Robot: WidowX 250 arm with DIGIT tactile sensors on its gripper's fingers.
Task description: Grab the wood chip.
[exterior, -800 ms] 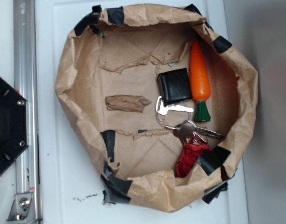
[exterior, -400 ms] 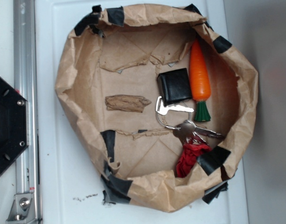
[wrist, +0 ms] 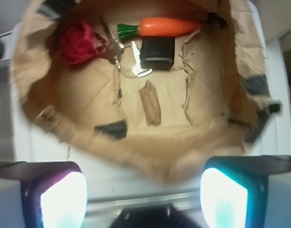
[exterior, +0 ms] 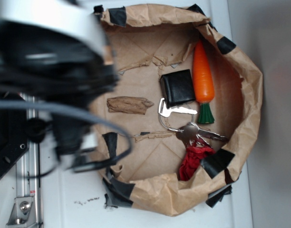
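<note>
A white counter (exterior: 69, 190) carries a shallow nest of crumpled brown paper (exterior: 250, 95), its rolled rim patched with strips of black tape (exterior: 110, 145). A metal rail (exterior: 23, 190) runs along the counter's edge beside a black base plate (exterior: 5, 152), and a few dark crumbs lie on the white surface just outside the paper rim. In the exterior view the robot arm (exterior: 50, 61) is a large motion-blurred mass of black and silver with dark cables, covering the upper left of the scene and part of the paper rim.

In the wrist view the gripper (wrist: 144, 194) hangs outside the paper, over its near rim. The two fingers (wrist: 62, 202) stand wide apart with nothing between them, their pads glowing pale.

The wood chip (wrist: 150, 102) lies flat on the paper floor, ahead of the fingers and roughly on the line midway between them, lengthwise away from them, well apart from both. Beyond the chip sit a black square case (wrist: 158, 52) and a set of keys (wrist: 136, 59), the silver key just beside the case. Farther still an orange toy carrot (wrist: 167, 26) lies against the far paper wall. A bunched red cloth (wrist: 78, 42) rests ahead of the left-hand finger, at the far side, touching the key ring.
</note>
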